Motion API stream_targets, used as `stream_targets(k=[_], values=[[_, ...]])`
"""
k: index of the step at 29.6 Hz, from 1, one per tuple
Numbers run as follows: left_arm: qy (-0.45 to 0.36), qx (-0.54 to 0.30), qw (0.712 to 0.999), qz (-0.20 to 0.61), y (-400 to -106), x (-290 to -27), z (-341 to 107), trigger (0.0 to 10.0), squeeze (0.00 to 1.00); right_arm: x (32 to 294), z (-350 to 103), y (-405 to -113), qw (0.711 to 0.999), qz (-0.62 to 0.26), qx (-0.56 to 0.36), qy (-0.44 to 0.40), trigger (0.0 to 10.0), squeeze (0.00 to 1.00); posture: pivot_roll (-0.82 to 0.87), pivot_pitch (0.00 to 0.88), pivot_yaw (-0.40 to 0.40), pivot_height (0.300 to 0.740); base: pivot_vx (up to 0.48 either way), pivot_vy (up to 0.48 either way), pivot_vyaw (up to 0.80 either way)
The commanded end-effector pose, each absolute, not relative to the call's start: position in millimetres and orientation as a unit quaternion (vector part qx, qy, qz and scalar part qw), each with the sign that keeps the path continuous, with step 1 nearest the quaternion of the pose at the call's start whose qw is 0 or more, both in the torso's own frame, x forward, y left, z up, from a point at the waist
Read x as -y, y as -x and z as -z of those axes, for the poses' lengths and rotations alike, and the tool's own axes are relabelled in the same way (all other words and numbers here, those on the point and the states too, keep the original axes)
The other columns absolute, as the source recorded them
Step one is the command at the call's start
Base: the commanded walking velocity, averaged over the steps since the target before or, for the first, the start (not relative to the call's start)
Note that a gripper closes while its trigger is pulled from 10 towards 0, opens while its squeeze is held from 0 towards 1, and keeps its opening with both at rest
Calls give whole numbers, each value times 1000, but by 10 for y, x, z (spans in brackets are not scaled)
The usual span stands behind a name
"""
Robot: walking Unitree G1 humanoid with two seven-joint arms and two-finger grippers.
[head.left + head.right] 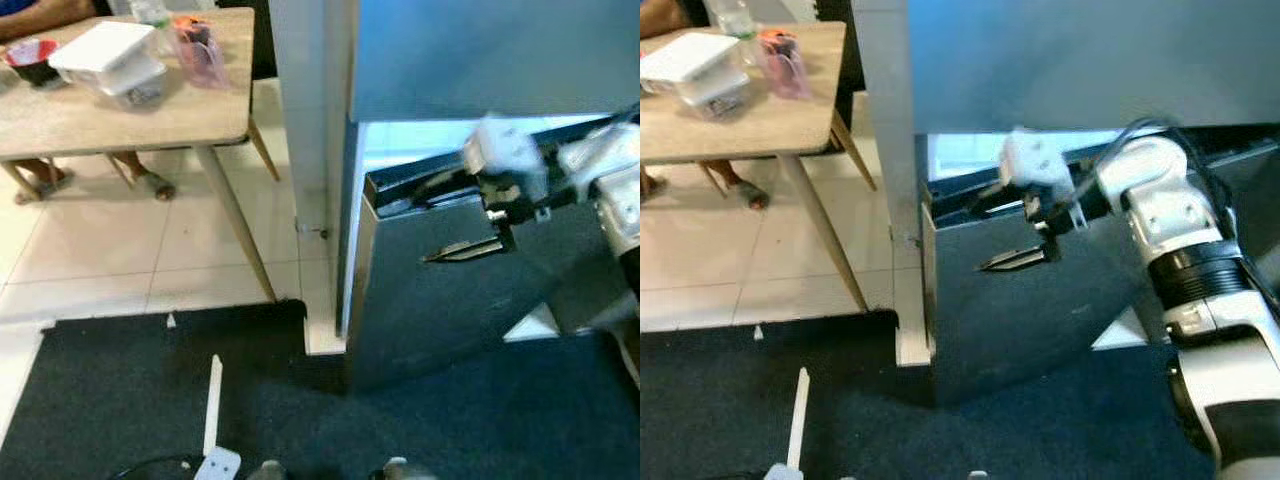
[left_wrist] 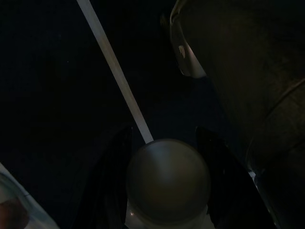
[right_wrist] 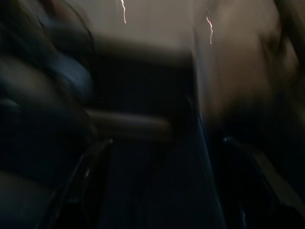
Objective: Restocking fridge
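Seen from the head camera: grey fridge [image 1: 1090,60] standing from 12 to 3 o'clock, its lower door [image 1: 1040,320] swung partly out, with a lit pale-blue interior [image 1: 960,150] showing in the gap above.

Right end effector [image 1: 1005,228] raised at the top edge of that lower door, toward 2 o'clock. Fingers released and spread. One black finger [image 1: 1018,260] lying flat against the door's outer face, tip pointing toward 9 o'clock. The other finger along the door's upper rim. Not clear whether either finger presses the metal. Right wrist view blurred and dark, both fingers wide apart at its sides.

Left end effector [image 2: 167,157] hanging low over the dark mat [image 1: 150,380]. Two black fingers flanking a rounded grey dome [image 2: 167,179]; cannot tell whether clenched on it or merely beside it. White strip [image 1: 213,395] lying on the mat at 7 o'clock, running toward 12.

At 10 o'clock, a light wooden worktop [image 1: 120,120] on pale floor tiles [image 1: 100,250], well apart from the fridge. On it a white lidded container [image 1: 105,50], a red bowl [image 1: 32,55] at 9 o'clock of the container, a pink translucent cup [image 1: 200,50] at 3 o'clock of it. A person's sandalled foot [image 1: 150,183] under the worktop.
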State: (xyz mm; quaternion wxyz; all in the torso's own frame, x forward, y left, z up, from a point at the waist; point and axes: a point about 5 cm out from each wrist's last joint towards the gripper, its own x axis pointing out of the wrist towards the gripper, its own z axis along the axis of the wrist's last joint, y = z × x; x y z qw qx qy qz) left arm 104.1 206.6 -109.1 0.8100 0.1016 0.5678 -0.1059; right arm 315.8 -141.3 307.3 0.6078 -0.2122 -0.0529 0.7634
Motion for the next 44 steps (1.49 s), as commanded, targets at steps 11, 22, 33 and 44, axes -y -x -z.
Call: stream_targets(k=[11,22,33,44], values=[[-82,-583,795,147,-930,-1832,1150,10000,0,1634,-3316,-3010,627,-753,199,11,9843,0,-50,155,-39,740,0,0,0],[-85,-583,793,152,-939,-1830,1148,10000,0,2722,-3181,-2886,778,-502,350,-145,0,0,-58,147,-23,740,0,0,0],[-88,-579,796,153,-990,-1830,1136,10000,0,3625,-2182,-2582,877,-251,305,-273,0,0,-59,138,-28,740,0,0,0],[-96,-576,797,153,-1028,-1868,1122,10000,0,4144,-908,-1919,866,120,225,-429,4549,0,-54,119,-24,740,0,0,0]])
